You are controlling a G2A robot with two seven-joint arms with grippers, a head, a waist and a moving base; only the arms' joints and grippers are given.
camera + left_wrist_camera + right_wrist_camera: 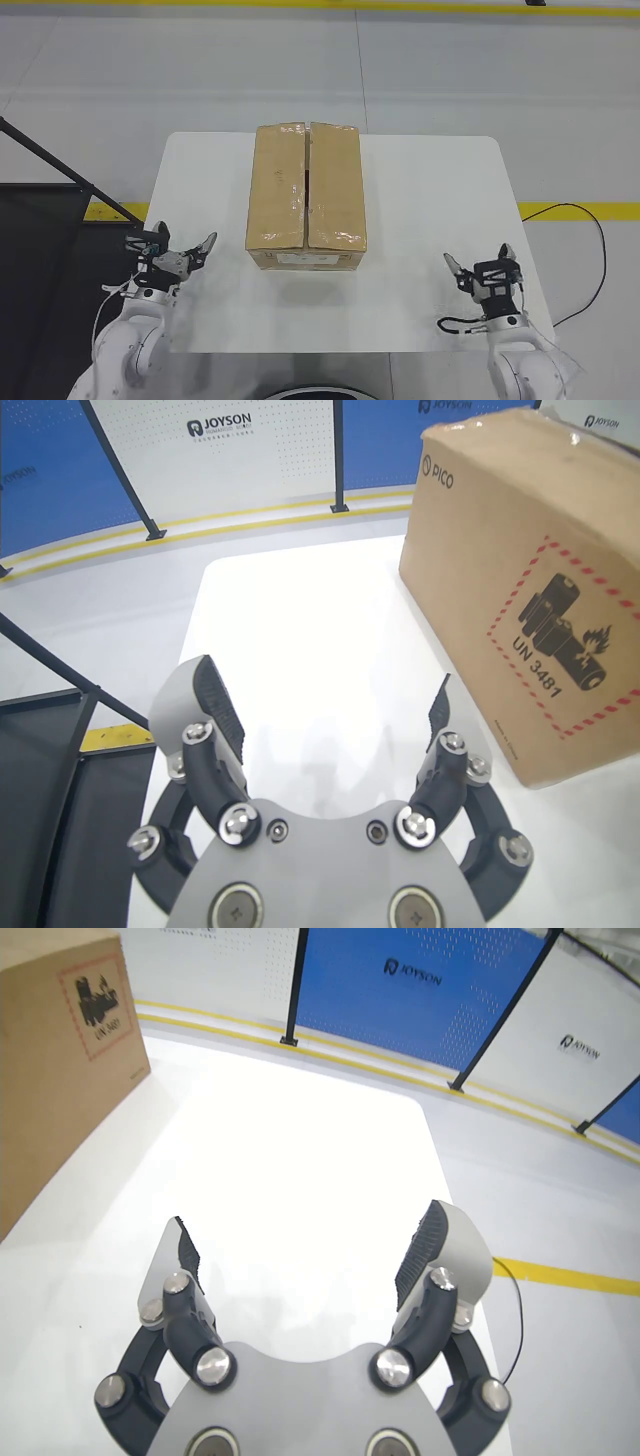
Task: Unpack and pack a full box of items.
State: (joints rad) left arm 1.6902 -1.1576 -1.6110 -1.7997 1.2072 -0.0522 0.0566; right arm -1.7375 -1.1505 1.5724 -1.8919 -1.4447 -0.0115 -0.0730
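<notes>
Top view, where's the box (307,195)?
— Shut, on the table (430,200), ahead of both pincers and between them, well apart from each.
— And their state?
— Spread wide and holding nothing, both the left pincer (185,238) and the right pincer (477,256).
— What might go wrong?
— The flaps look taped. A fingertip prying the seam could slip, or a one-sided push could slide the box away from the pincers.

1. Matt brown cardboard on the box (306,195), glossy clear tape (297,205) over its seam.
2. Smooth, faintly glossy white table (430,200).
3. Ribbed black pads (220,700), smooth grey metal backing on the left gripper (325,670).
</notes>
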